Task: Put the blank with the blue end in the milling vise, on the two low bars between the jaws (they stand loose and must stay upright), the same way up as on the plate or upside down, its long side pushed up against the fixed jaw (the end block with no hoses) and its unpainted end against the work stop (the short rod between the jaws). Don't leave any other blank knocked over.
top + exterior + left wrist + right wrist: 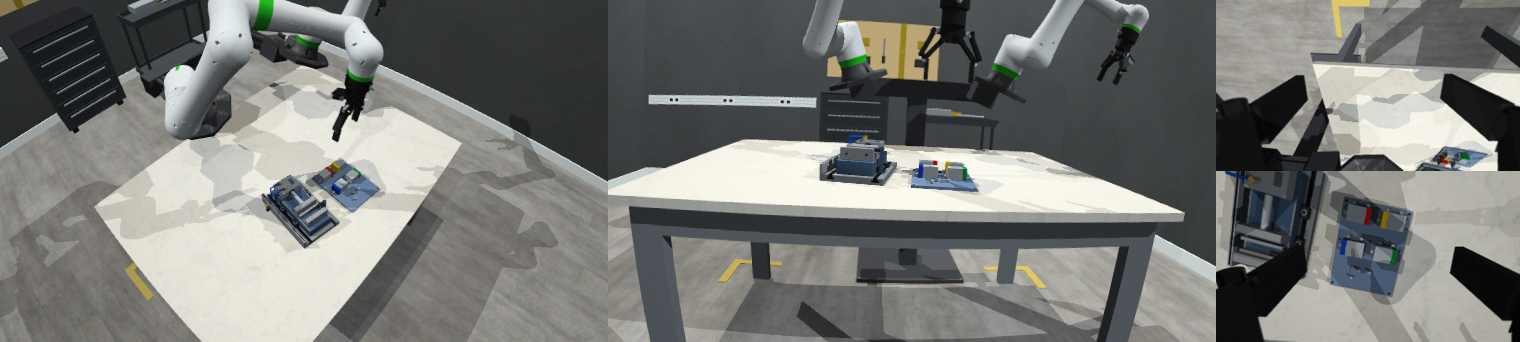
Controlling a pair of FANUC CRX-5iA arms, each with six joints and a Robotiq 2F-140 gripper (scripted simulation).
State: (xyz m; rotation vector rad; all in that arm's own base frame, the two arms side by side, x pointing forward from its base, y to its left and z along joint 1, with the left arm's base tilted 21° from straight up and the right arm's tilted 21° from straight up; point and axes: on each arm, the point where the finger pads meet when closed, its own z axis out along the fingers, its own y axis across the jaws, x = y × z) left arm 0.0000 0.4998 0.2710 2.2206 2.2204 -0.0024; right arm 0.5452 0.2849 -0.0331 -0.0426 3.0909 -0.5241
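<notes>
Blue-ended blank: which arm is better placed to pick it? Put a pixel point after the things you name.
Right, I'd say. The right gripper (346,127) (948,79) (1378,259) is open and empty, with the blue-ended blank (342,183) (929,172) (1354,249) framed between its fingers in its wrist view. The left gripper (380,11) (1108,80) (1374,87) is farther off.

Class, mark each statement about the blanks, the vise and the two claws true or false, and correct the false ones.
1. Four blanks sit on the blue plate. True.
2. The blank with the blue end is already in the vise. False: it is on the plate.
3. The right claw is open and empty. True.
4. The left claw grips the green-ended blank. False: it is open and empty; that blank is on the plate.
5. The red end and yellow end point away from each other. False: they face each other.
</notes>
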